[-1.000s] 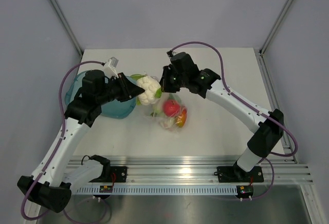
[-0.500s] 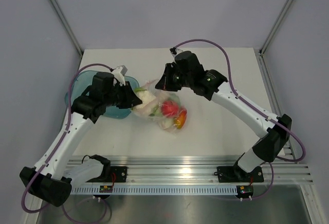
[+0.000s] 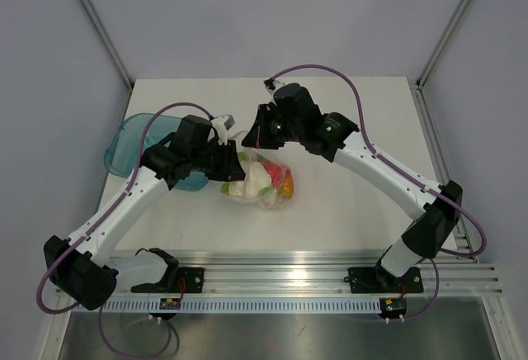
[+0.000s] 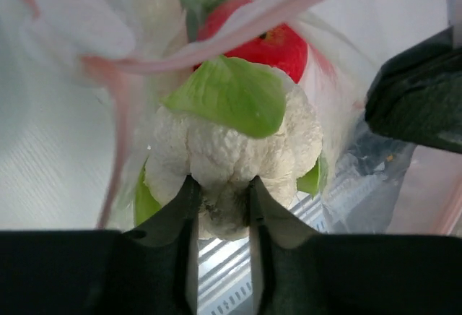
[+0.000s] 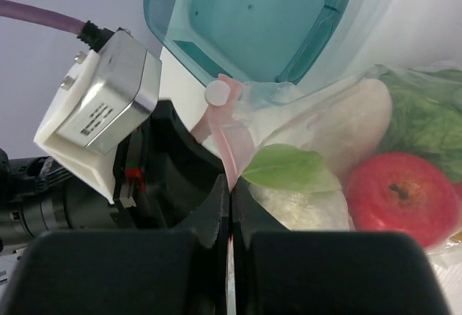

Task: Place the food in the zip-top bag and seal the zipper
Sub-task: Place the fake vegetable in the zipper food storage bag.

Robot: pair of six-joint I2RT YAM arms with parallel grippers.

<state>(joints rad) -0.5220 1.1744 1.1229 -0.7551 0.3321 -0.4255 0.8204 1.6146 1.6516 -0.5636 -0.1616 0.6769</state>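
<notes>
A white toy cauliflower with green leaves has its stem between the fingers of my left gripper, which is partly open and opening. It sits in the mouth of the clear zip-top bag, in front of a red round food inside. The pinkish zipper arcs above the cauliflower. My right gripper is shut on the zipper edge and holds the bag mouth up. The bag also holds green leafy, red and orange pieces.
The teal translucent bowl lies at the left of the white table, behind the left arm, with nothing showing in it in the right wrist view. The left wrist's camera housing is close to the right fingers.
My left gripper has lowered the cauliflower into the bag mouth. The right gripper has kept its hold on the bag edge, shifting slightly.
</notes>
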